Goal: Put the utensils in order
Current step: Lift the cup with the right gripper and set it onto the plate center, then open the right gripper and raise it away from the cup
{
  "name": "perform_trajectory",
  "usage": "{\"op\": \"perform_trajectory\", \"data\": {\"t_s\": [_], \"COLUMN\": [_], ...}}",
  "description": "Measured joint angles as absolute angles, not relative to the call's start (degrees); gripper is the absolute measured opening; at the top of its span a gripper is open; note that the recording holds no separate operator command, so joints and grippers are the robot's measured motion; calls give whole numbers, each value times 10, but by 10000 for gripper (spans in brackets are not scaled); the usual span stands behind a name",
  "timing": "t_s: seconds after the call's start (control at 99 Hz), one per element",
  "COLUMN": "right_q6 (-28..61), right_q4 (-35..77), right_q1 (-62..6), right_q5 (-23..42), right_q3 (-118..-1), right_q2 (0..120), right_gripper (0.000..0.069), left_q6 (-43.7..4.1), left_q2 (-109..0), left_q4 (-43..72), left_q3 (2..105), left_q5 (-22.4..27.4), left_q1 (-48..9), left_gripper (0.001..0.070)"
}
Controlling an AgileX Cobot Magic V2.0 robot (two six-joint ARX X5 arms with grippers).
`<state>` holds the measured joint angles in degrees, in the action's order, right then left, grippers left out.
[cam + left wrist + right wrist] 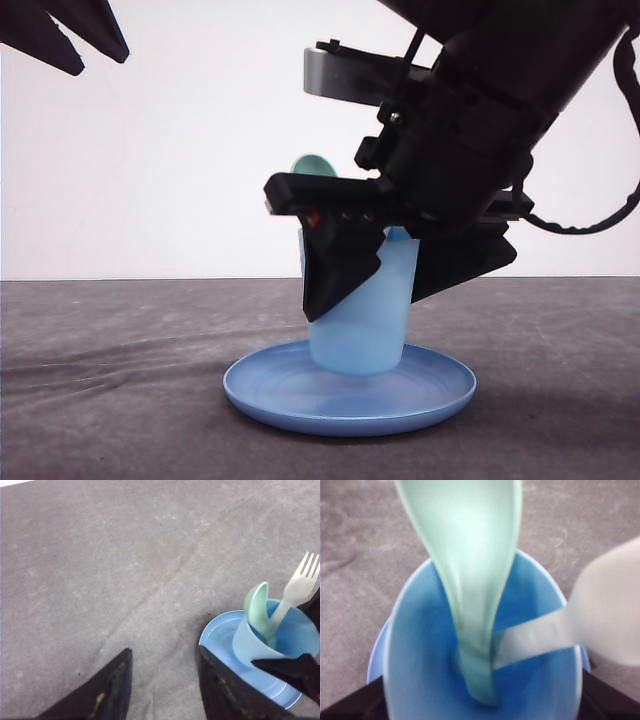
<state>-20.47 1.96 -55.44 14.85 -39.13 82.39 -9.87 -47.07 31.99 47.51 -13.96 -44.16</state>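
Both utensils stand in the light blue cup (362, 310), which is held upright just above the middle of the round blue plate (349, 395) on the grey counter (110, 350). In the left wrist view the mint-green spoon (258, 611) stands handle down, its bowl rising above the cup's rim at about eleven o'clock, and the white fork (295, 591) stands handle down too, tines up, leaning out toward one o'clock. The right wrist view looks straight down into the cup: the two handles meet near the bottom, the fork's blurred and seemingly resting against the spoon's, though the focus is too soft to be certain.

The right gripper (395, 270) comes in from the two o'clock corner of the front view and hangs tilted over the cup, one finger on each side of it, jaws gripping it with nothing between them but the cup. The left gripper (162, 690) is raised at the ten o'clock corner of the front view, well apart from the plate; its jaws are parted over bare counter, holding nothing.
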Motion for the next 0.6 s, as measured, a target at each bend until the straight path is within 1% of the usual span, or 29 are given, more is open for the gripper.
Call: {"op": "perform_trajectory", "data": {"t_s": [0.394,0.434,0.535,0.596], "right_q6": [-217,-220,-227,-228], "right_q4": [9,9,12,21], "right_q1": [-559,-559,-559,-561], "right_q5": [155,155,151,149], "right_q3": [-392,-392,-392,-392], "right_q2": [846,846,848,849], "right_gripper": [402,424,521,550], "left_q6": [-99,-99,-99,-99], "left_q2": [-471,-471,-471,-471], "left_q4": [320,321,321,320], "left_q3": [475,475,475,475], "left_q5": [-140,-140,-140,-140], "left_q1": [-442,-442,-442,-442], "left_gripper": [240,240,240,240]}}
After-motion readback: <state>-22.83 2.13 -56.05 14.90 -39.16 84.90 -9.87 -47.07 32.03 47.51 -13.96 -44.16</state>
